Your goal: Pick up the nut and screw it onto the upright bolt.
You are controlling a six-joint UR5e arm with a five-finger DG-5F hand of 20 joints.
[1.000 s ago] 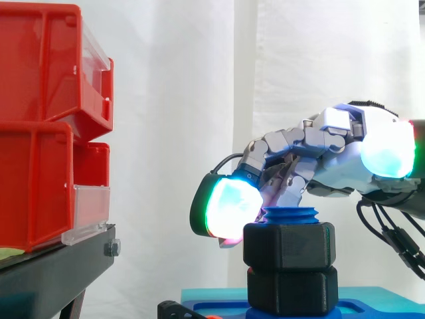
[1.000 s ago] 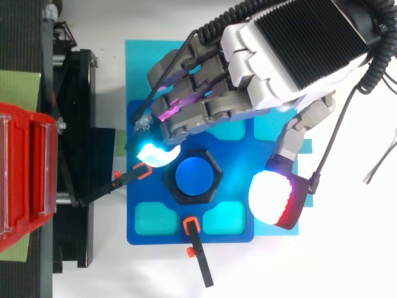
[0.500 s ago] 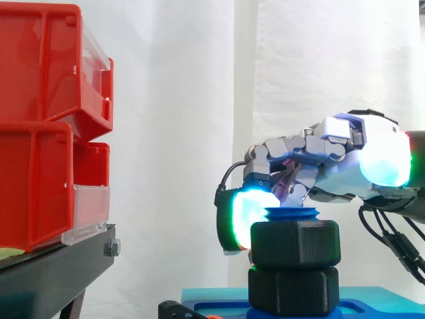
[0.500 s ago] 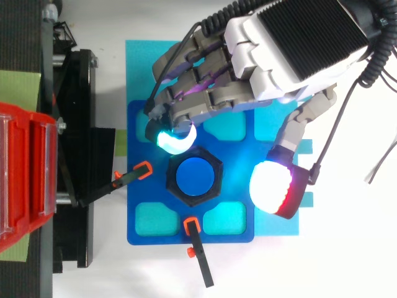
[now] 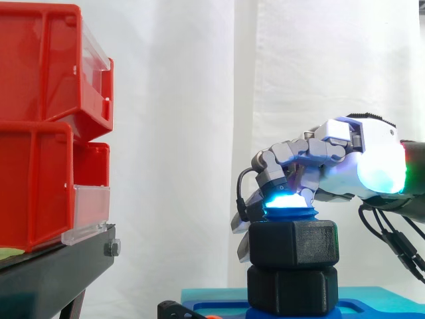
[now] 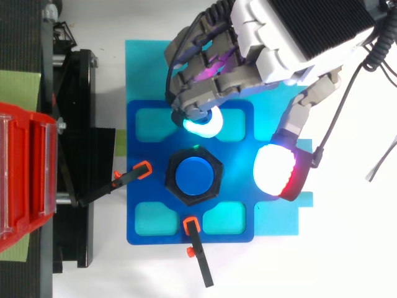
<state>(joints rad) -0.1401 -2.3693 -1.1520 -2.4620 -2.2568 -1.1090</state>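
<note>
The fingers [image 6: 201, 126] are curled down and hold nothing, their cyan pad just beside the nut [image 6: 175, 181] without touching it in the top view. The thumb [image 6: 277, 172] is spread well apart from them. The hand [image 6: 298, 37] reaches in from the upper right. The black nut sits threaded on the upright blue bolt [image 6: 193, 176], above a second black hex piece [image 5: 292, 290] on the blue plate [image 6: 138, 155].

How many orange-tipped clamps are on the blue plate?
2. The left clamp bites the blue plate's left edge; the lower clamp bites its bottom edge. The hand covers part of the top edge, so another may be hidden.
</note>
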